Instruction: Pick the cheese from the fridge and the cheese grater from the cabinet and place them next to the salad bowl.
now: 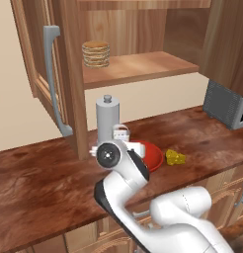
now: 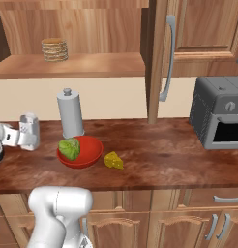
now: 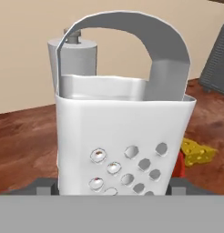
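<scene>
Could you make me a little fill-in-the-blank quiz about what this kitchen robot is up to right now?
1. The gripper holds the white ____, close to the camera in the hand view.
2. The cheese lies on the counter beside the red ____.
3. Inside the bowl sits a green ____.
4. On the open cabinet shelf stands a stack of tan ____.

Missing words: grater; bowl; lettuce head; discs
</scene>
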